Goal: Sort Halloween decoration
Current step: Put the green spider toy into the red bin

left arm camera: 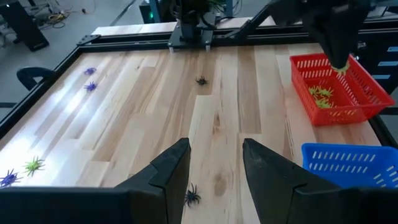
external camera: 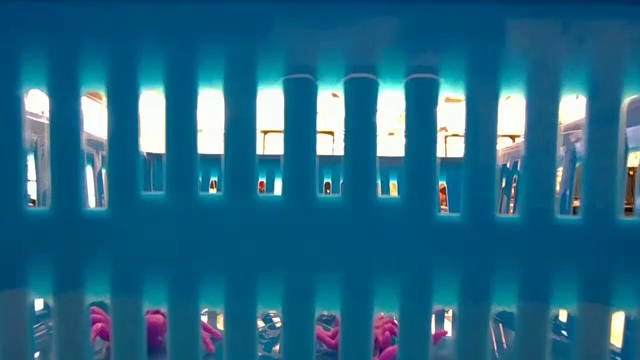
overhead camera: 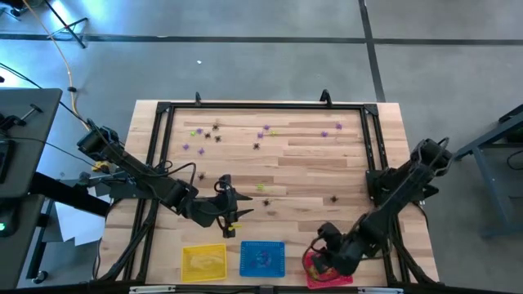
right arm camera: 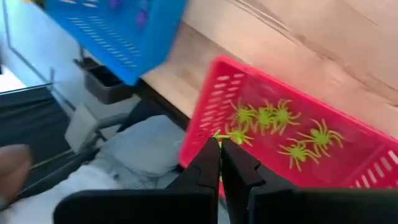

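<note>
Currently we see the left gripper (left arm camera: 216,180) with its two dark fingers spread apart and nothing between them, well above the wooden table (overhead camera: 310,163). A black spider trinket (left arm camera: 192,196) lies on the wood in the gap between the fingertips at the bottom centre of the left wrist view, not pinched. A second black spider (left arm camera: 201,80) sits farther up the centre of that frame.

We find the right gripper (right arm camera: 221,152) closed, fingers pressed together, over the near rim of the red basket (right arm camera: 211,106) (lower right of the high view). A yellow-green trinket shows right at its fingertips; we cannot tell whether it is held. Several yellow-green spiders (right arm camera: 283,134) lie inside that basket.

In the high view, the yellow basket (overhead camera: 203,262) and the blue basket (overhead camera: 262,258) stand side by side at the bottom centre. Loose decorations (overhead camera: 208,135) are scattered over the upper left and upper middle of the table, in purple, black and yellow-green. The low view is blocked by the blue basket's slotted wall, behind which pink-purple pieces (external camera: 155,328) show.
</note>
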Motion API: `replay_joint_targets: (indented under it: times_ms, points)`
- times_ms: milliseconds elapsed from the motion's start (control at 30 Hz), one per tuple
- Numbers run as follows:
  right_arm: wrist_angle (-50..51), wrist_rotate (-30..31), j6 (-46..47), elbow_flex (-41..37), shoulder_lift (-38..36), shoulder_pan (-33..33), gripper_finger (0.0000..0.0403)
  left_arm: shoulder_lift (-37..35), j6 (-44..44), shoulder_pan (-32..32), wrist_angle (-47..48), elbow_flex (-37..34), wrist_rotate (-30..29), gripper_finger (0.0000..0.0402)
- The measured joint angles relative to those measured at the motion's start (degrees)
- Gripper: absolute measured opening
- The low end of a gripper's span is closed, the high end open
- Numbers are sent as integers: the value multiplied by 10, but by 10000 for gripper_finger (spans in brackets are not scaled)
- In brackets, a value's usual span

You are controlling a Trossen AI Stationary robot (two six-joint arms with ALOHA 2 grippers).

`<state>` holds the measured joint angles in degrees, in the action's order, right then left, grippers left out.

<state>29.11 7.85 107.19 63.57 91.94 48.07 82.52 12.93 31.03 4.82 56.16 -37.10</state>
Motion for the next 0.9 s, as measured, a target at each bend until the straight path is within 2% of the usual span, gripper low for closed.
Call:
replay_joint_targets:
  times_ms: [133, 300, 467, 600, 733, 900]
  points:
    - [-1, -8, 5, 0, 7, 5, 14, 0, 5, 0, 0, 0, 0, 138]
    - [-2, -53, 5, 0, 4, 2, 52, 0, 25, 2, 12, 0, 18, 138]
    - [-5, -88, 4, 0, 4, -4, 92, 0, 49, 2, 50, 0, 24, 138]
    - [-8, -101, -9, 0, 4, -14, 108, 0, 50, 1, 85, 0, 18, 138]
    - [-15, -101, -58, 0, 4, -35, 109, -9, 103, 1, 190, 0, 16, 138]
    - [-14, -112, -155, 0, 4, -82, 110, -18, 269, -3, 410, 0, 15, 138]
